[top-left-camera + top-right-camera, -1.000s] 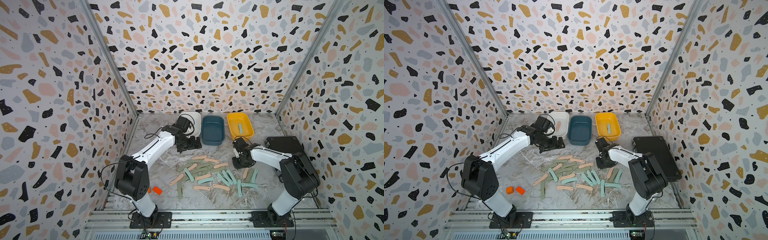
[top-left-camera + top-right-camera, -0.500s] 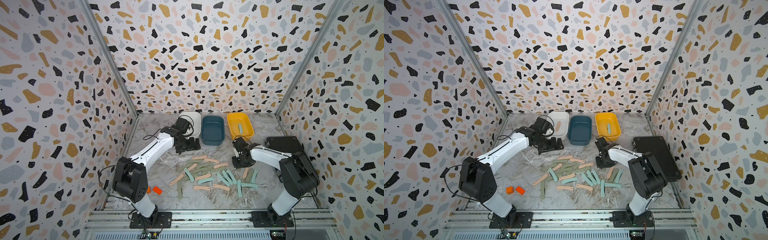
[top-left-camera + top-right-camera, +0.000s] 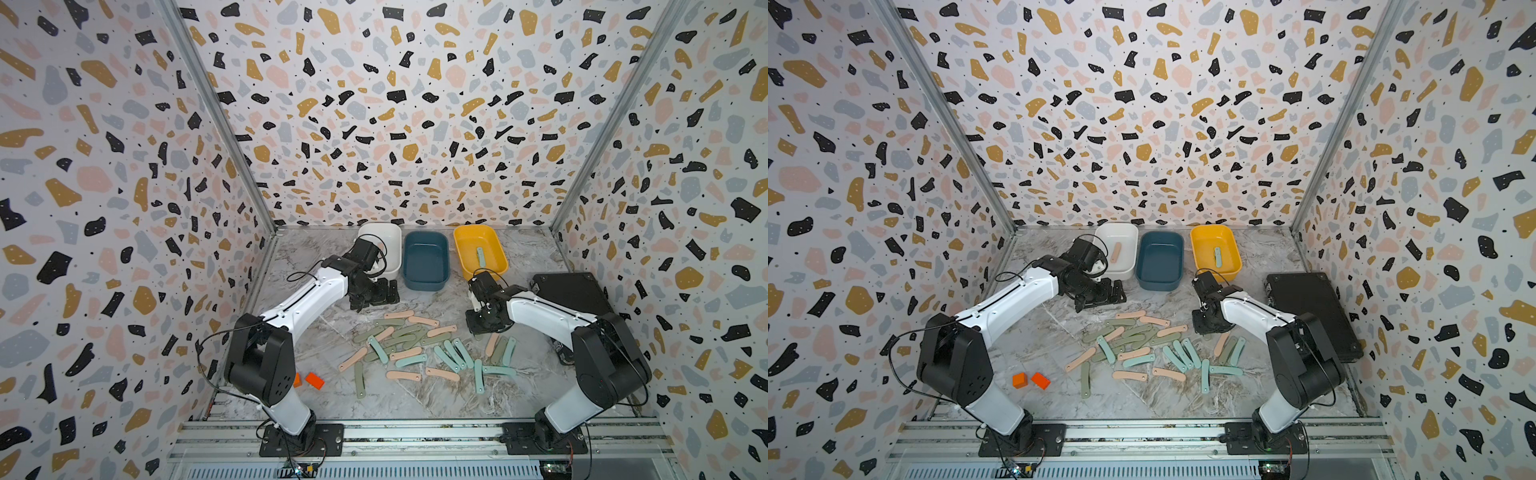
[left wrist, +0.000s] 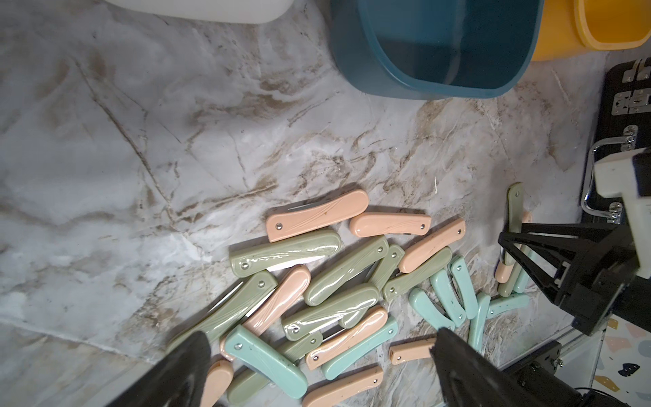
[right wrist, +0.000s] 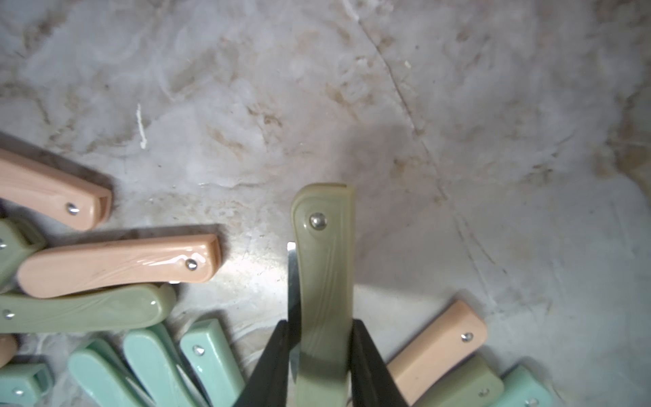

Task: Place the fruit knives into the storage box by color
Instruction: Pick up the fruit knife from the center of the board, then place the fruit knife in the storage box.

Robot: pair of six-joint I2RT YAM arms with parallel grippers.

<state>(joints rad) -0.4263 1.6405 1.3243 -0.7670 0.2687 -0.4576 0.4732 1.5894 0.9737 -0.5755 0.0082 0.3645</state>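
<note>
Mia: Where are the fruit knives (image 3: pixel 405 354)?
Ben: Most lie in a messy pile on the marble table (image 3: pixel 415 399), between the two arms. Some are pink, some green, some blue-green, and some lie on top of others.
Mia: Is one picked up?
Ben: Yes. The right gripper (image 5: pixel 320 327) pinches a green knife (image 5: pixel 324 267) from both sides, with its jaws close together. The knife sticks out past the fingers. A thin bit of blade shows along one side. It is at the edge of the pile by the right arm.
Mia: And the left gripper (image 4: pixel 317 343)?
Ben: Its jaws are spread wide and grip nothing. It hangs just in front of the white box (image 3: pixel 1125 237), at the far side of the pile.
Mia: Are any knives in the boxes?
Ben: One pink knife (image 3: pixel 1116 252) lies in the white box. One blue-green knife (image 3: pixel 481 257) lies in the yellow box (image 3: pixel 461 245). The dark blue box (image 3: pixel 426 282) stands between them.
Mia: What else is there?
Ben: Two small orange blocks (image 3: pixel 1040 380) sit near the left arm's base. A black case (image 3: pixel 1308 307) lies by the right arm.
</note>
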